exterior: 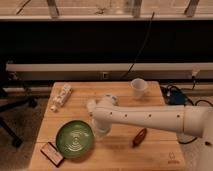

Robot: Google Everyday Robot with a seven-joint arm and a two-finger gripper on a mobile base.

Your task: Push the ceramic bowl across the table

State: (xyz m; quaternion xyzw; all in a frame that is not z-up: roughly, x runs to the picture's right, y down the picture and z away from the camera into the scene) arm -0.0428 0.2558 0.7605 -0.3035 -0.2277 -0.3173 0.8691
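Observation:
The ceramic bowl (pixel 75 140) is green with a ringed inside and sits near the front left of the wooden table (pixel 115 155). My white arm (pixel 150 119) reaches in from the right, low over the table. The gripper (pixel 99 130) is at its left end, right against the bowl's right rim. The arm's wrist hides the fingers.
A white cup (pixel 138 87) stands at the back right. A white bottle (pixel 61 96) lies at the back left. A brown object (pixel 140 136) lies right of the arm's end. A dark flat packet (pixel 52 153) lies at the front left corner, next to the bowl.

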